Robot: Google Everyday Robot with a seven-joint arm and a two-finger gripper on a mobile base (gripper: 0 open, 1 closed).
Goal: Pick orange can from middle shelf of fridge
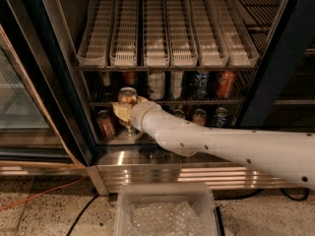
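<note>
The claw [123, 113] is clamped low on the orange can [127, 97], which is held upright just in front of the left part of the middle shelf [211, 102] in the fridge [275, 58]; best to draw straight back and level; a tilt risks knocking the coppery can [105, 124] just below.

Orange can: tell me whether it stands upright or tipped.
Upright. The orange can has its silver rim on top, sides vertical; the claw grips its lower part by the middle shelf.
</note>
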